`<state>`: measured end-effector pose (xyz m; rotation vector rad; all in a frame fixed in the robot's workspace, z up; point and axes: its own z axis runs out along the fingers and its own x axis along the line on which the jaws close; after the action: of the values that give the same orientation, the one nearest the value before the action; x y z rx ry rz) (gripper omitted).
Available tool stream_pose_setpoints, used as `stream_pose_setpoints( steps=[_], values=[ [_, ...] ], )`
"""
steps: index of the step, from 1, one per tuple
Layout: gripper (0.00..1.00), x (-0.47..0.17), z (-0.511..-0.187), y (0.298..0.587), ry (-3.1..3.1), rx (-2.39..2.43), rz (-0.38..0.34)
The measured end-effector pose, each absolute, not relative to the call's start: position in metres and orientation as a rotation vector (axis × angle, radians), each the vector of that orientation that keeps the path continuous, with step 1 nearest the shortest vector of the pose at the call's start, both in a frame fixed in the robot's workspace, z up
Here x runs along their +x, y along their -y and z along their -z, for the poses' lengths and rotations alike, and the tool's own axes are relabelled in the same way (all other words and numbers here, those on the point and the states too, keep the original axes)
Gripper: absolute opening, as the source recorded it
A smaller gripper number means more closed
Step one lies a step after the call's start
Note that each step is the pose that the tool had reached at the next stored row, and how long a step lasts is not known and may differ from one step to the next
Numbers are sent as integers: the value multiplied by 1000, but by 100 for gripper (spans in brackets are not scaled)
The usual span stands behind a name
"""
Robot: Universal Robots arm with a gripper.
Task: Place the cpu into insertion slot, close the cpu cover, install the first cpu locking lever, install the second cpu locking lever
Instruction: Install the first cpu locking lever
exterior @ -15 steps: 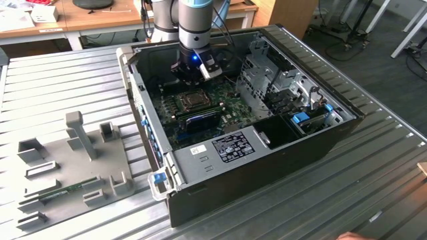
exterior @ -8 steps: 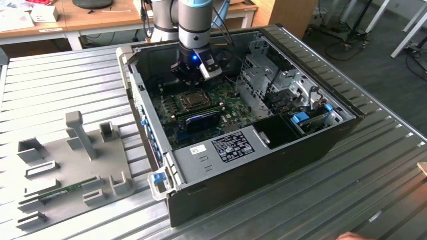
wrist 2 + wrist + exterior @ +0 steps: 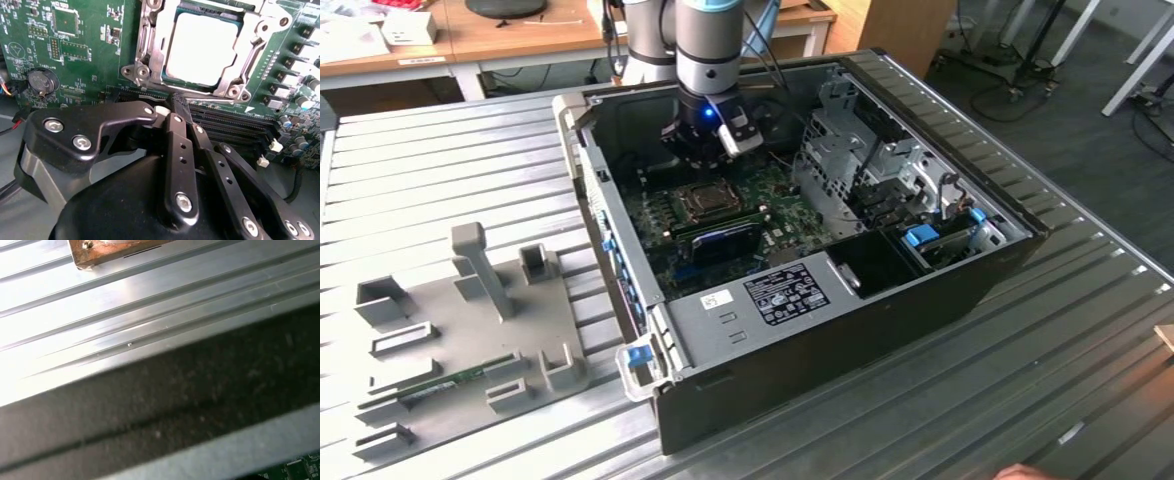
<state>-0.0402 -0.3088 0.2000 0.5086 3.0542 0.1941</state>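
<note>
Evidently the gripper (image 3: 176, 103) is pinched closed, gripping nothing I can make out, just beside the cpu cover (image 3: 150, 55). The cover lies over the cpu (image 3: 200, 47) in the insertion slot (image 3: 708, 199), mid-way across the green circuit board (image 3: 90, 30). A sideways slip could scrape the memory slots (image 3: 230, 125).

Silver-grey cpu (image 3: 200, 47), green circuit board (image 3: 92, 75)

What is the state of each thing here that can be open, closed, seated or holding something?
cpu: lying flat, showing through the cover's window.
cpu cover: lowered flat around the cpu.
pincer: shut, nothing between its fingers, just short of the cover's edge.
computer case: lying on its side, open on top.
</note>
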Motion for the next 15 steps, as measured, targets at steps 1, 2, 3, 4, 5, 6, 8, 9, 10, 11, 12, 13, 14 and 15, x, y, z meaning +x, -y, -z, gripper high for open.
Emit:
stream_pose_setpoints(
  steps=[1,2,3,4,5,6,8,9,10,11,12,13,14,15],
  values=[
    [10,-40,-200,308,-3054,509,-194],
    [10,-40,-200,308,-3054,508,-194],
    [10,-40,-200,308,-3054,508,-194],
    [10,-40,-200,308,-3054,508,-194],
    [10,-40,-200,308,-3054,509,-194],
    [10,-40,-200,308,-3054,509,-194],
    [10,-40,-200,307,-3054,509,-194],
    [10,-40,-200,307,-3054,509,-194],
    [10,-40,-200,307,-3054,508,-195],
    [10,-40,-200,307,-3053,508,-195],
    [10,-40,-200,307,-3052,508,-196],
    [10,-41,-200,307,-3051,508,-196],
    [10,-41,-200,307,-3049,506,-197],
    [10,-41,-200,307,-3047,503,-199]
  ],
)
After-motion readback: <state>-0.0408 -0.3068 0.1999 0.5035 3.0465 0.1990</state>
